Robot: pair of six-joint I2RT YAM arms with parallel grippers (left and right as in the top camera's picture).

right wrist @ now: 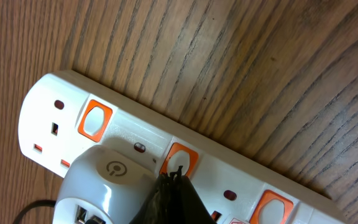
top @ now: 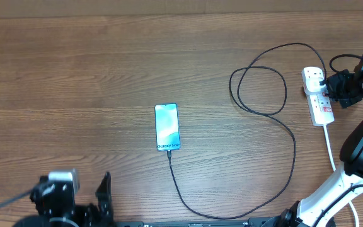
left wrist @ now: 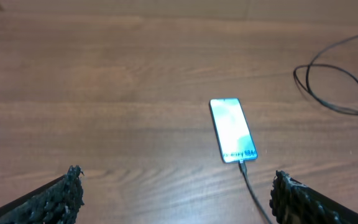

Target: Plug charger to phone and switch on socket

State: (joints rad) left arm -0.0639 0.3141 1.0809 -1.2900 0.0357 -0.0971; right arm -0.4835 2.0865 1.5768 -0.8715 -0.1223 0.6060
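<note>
Phone [top: 166, 127] flat on the wooden surface [top: 74, 75] at mid-frame in the overhead view, lit blue-teal screen up, "Galaxy" text at its lower end. Charger [top: 294, 151] plugged into that lower end, its thin black cable dropping toward the bottom edge, sweeping right, climbing, looping once in the upper right and ending at the socket [top: 322, 110]. Socket at the far right of the frame, white, lying lengthwise top to bottom, thick white cord [top: 330, 148] trailing down from its lower end. Right gripper [top: 333, 89] at the socket's upper part, closed into a single dark tip. In the right wrist view, fingertips [right wrist: 173, 196] touching the second orange-red switch [right wrist: 182, 155] from the strip's end, just beside a white adapter block [right wrist: 104, 180] seated in the second outlet. Left gripper [left wrist: 176, 177] low at the bottom left of the overhead frame, well apart from the phone, fingers [left wrist: 64, 196] spread wide, nothing between them, only bare wood beneath.
</note>
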